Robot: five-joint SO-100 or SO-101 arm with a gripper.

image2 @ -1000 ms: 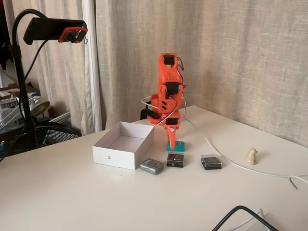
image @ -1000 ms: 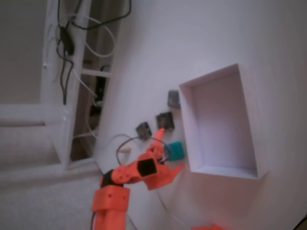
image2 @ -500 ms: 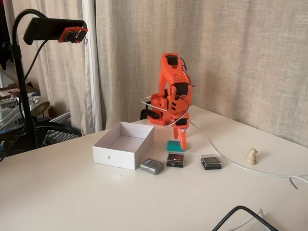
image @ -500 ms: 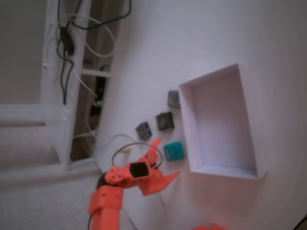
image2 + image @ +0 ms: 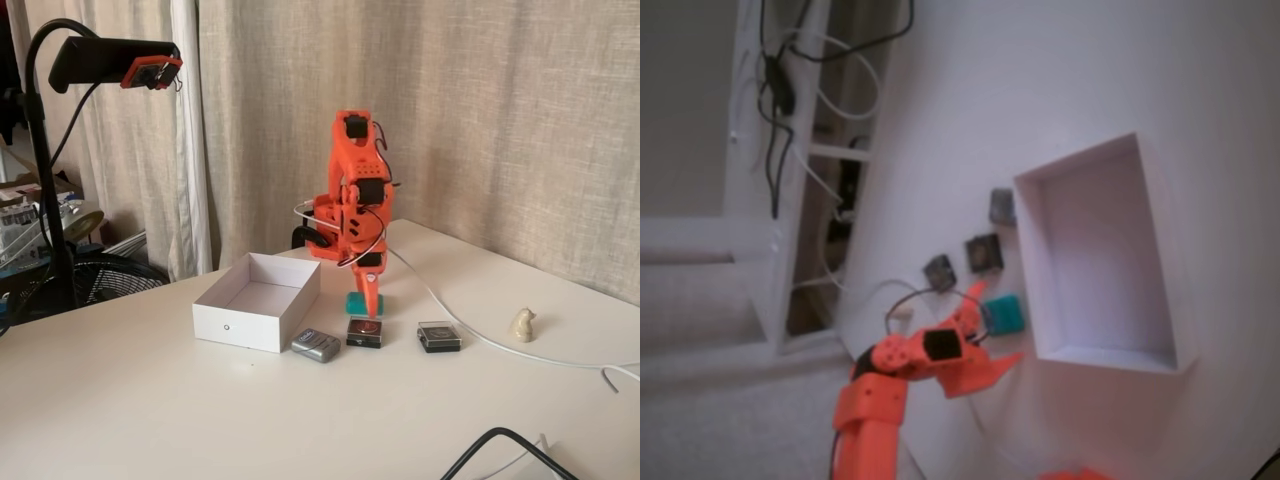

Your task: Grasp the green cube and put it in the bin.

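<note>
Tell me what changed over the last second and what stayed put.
The arm pulled back from the green cube, then swung in again; the gripper now hangs open beside the cube, one finger near the middle dark block. Nothing was grasped or released. The cube, the three dark blocks and the bin did not move.

text: none legible | labels: blue oval on the grey case | brands: none | numbers: none | both fixed views too blurred
</note>
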